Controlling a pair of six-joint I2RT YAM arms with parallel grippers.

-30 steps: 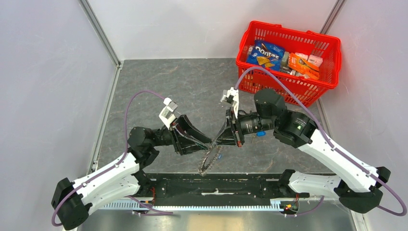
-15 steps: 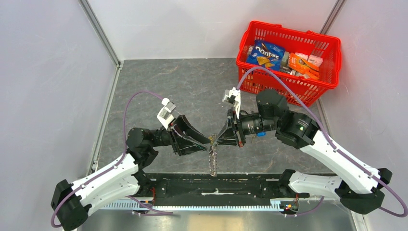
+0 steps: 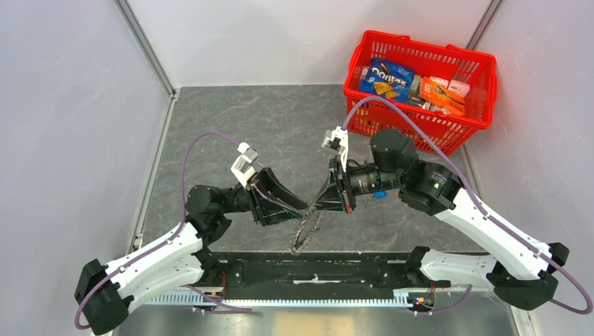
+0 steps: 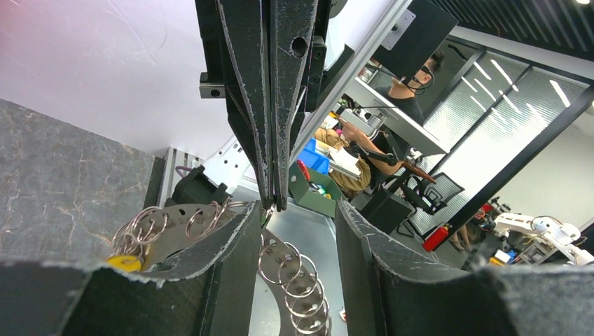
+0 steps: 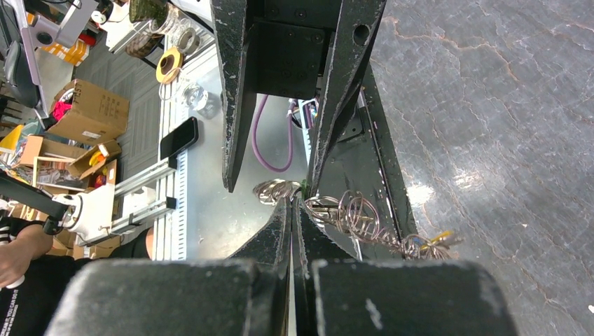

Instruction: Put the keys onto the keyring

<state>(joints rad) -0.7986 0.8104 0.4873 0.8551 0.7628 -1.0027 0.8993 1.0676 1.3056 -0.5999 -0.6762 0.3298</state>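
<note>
Nearest the arm bases, the keyring (image 3: 304,232), a floppy loop crowded with small silvery split rings on a dark metal band, hangs limp above the grey marbled table (image 3: 231,126). Its lower end dangles close to the black rail at the near edge. It hangs from the spot where the two arms meet, tip to tip.

The right gripper (image 3: 319,203), a pair of black tapered fingers, is pinched tight. In the left wrist view its closed tips come down onto the top of the band, with rings spilling to either side, so it grasps the keyring. A small yellow tag (image 4: 126,263) sits at one end of the row of rings.

The left gripper (image 3: 298,207), black and tapered like the other, has its jaws spread apart. The right gripper's tips and a few rings lie in the gap between them. The band passes behind one left finger (image 4: 210,273), and whether it touches that finger cannot be told.

A tiny bright blue piece (image 3: 379,194) shows just under the right wrist. It is too small to tell whether it is a key.

Farther back, at the far right corner of the table, stands a red plastic shopping basket (image 3: 483,77). It holds snack packets, among them a blue crisp bag (image 3: 389,77).
</note>
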